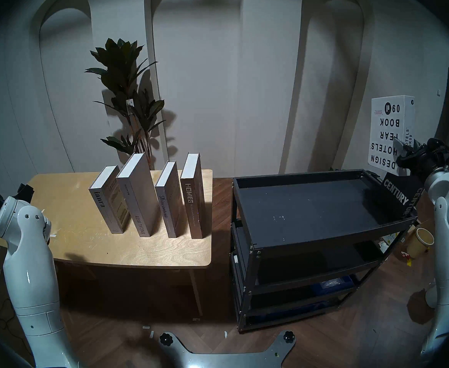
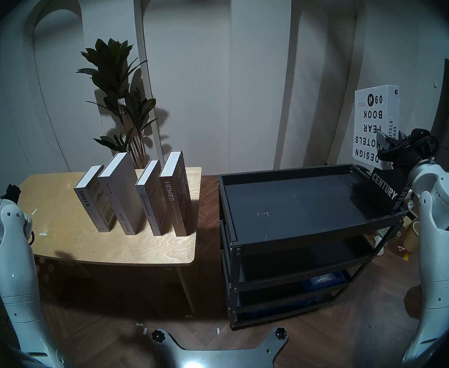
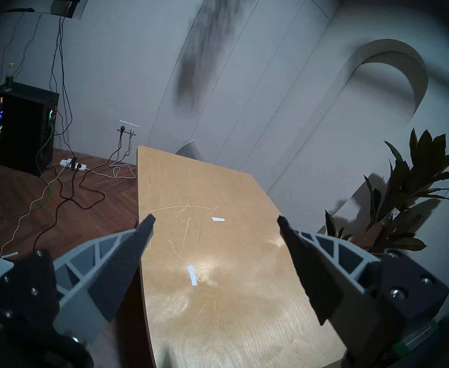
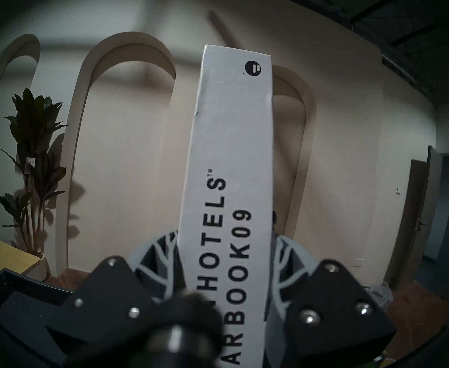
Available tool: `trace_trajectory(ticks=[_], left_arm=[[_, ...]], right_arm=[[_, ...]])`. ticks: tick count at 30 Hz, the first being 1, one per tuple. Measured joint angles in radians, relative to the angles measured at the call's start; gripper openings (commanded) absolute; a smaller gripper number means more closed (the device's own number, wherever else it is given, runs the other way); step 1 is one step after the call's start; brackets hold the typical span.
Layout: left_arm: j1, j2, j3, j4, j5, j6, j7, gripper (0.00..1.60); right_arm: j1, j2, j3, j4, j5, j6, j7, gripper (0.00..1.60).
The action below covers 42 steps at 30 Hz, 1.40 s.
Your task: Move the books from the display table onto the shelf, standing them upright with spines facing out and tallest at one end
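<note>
Several grey books (image 1: 149,197) stand upright in a row on the plywood display table (image 1: 165,250), spines toward me, among them "SPECIAL ISSUE", "Discontent" and "HOMES" (image 1: 193,197). My right gripper (image 1: 404,152) is shut on the white "DESIGN HOTELS YEARBOOK" (image 1: 388,131), holding it upside down above the right end of the black shelf (image 1: 311,237). The right wrist view shows its spine (image 4: 228,160) clamped between the fingers (image 4: 284,253). A black "CENTURY" book (image 1: 396,194) leans at the right end of the top tray. My left gripper (image 3: 215,218) hangs open over the table's left end.
A tall potted plant (image 1: 130,107) stands behind the table. A yellow bin (image 1: 421,241) and clutter sit on the floor to the right of the shelf. A black computer tower (image 3: 21,125) and cables (image 3: 80,189) lie on the floor to the left of the table.
</note>
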Motion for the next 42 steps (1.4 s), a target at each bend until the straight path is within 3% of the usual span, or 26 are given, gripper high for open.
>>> trace_trajectory(ticks=[3,10,14,20,28,32,42], left_arm=[[-0.001,-0.002,0.016,0.005,0.005,-0.007,0.0,1.6],[-0.003,-0.005,0.043,0.006,0.013,-0.018,0.002,1.6],[-0.004,-0.006,0.047,0.006,0.019,-0.024,0.005,1.6],[-0.003,-0.01,0.051,0.006,0.024,-0.034,0.016,1.6],[-0.001,-0.022,0.063,0.009,0.027,-0.048,0.03,1.6],[0.0,-0.029,0.069,0.013,0.027,-0.055,0.035,1.6],[0.001,-0.034,0.082,0.025,0.029,-0.065,0.04,1.6]], right_arm=[[-0.011,0.011,0.007,0.035,0.016,0.013,0.046,0.0],[-0.001,0.074,0.005,0.14,0.129,0.162,0.181,0.0],[0.018,0.111,0.003,0.181,0.144,0.223,0.25,0.0],[0.048,0.158,-0.005,0.22,0.139,0.24,0.294,0.0],[0.056,0.178,0.009,0.182,0.014,0.139,0.259,0.0],[0.032,0.139,0.028,0.141,-0.03,0.075,0.21,0.0],[-0.039,0.017,0.011,0.14,-0.042,-0.064,0.08,0.0]])
